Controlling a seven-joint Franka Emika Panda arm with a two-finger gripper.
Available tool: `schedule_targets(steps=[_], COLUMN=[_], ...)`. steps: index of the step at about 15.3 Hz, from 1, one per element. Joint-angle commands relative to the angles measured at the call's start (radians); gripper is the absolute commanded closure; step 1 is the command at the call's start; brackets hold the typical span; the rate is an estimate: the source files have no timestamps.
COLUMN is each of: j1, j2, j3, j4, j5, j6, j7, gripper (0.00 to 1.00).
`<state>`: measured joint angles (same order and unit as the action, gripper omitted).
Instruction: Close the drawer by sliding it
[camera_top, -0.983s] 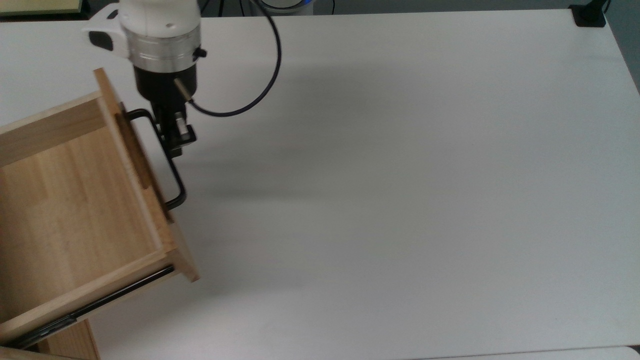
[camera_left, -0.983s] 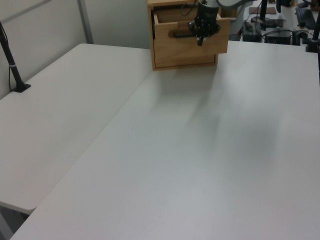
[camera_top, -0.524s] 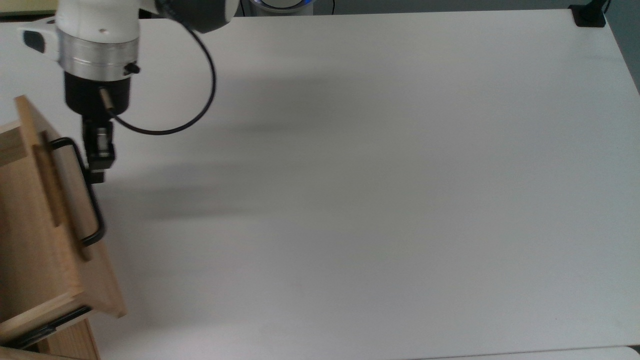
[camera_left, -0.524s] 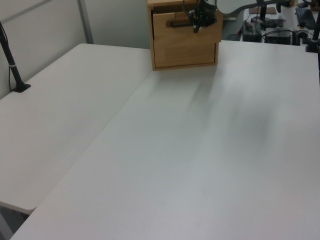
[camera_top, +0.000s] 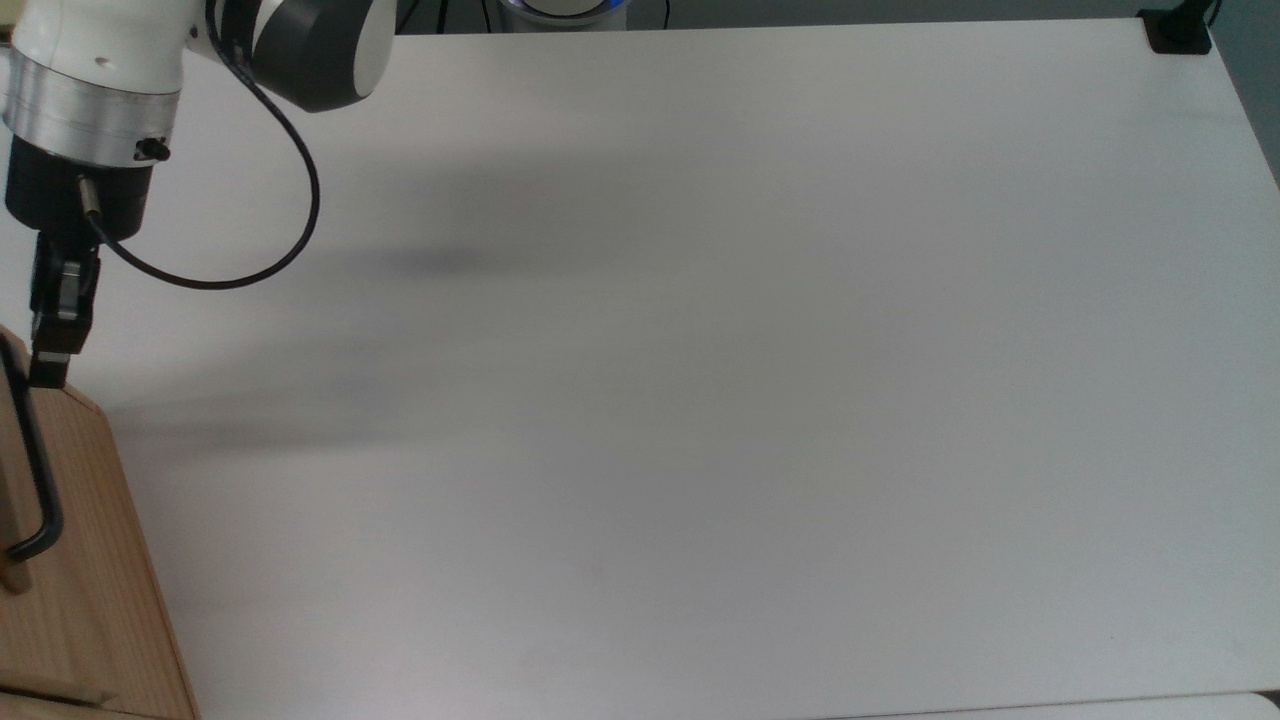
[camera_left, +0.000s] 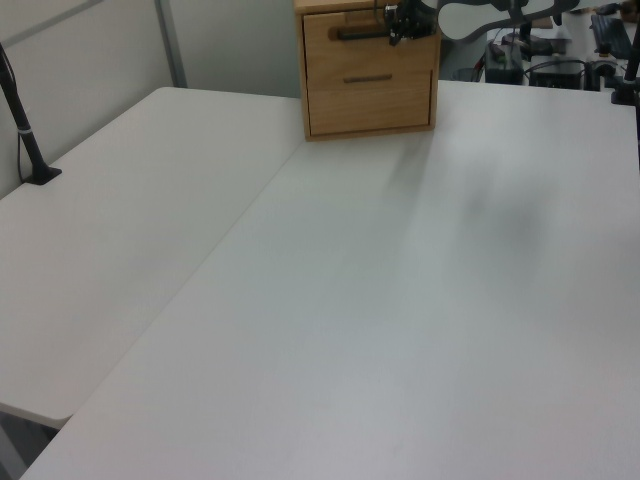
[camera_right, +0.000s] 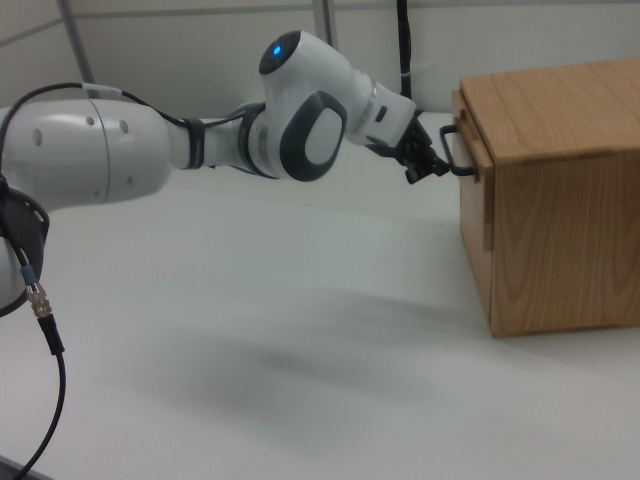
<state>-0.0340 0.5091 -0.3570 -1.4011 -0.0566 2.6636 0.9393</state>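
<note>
Wood-fronted, the drawer (camera_right: 471, 125) sits nearly flush in its cabinet (camera_right: 560, 190) at the table's (camera_top: 700, 400) far-left edge in the top view, the gripper (camera_right: 424, 166) against its handle (camera_top: 30, 450), finger state unclear, so only a final seating push seems left.

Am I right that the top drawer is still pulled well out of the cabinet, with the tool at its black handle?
Not quite. The drawer is pushed in, its front about level with the lower drawer front in the left view; the right view shows hardly any gap. The rest holds: the tool is at the black handle.
</note>
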Motion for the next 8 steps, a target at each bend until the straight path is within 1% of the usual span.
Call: schedule_targets(steps=[1,5,7,8], j1=[-0.027,-0.038,-0.027,-0.015], j2=[0.019,0.017,-0.018,-0.047], j3=[-0.014,-0.014,-0.011,-0.002], j4=[0.021,0.017,-0.001,-0.033], j5=[-0.04,-0.058,-0.057,-0.055], j6=[0.097,0.107,0.098,0.084], j7=[0.019,-0.009,-0.059,-0.074], gripper=[1.0,1.0,0.99,0.98])
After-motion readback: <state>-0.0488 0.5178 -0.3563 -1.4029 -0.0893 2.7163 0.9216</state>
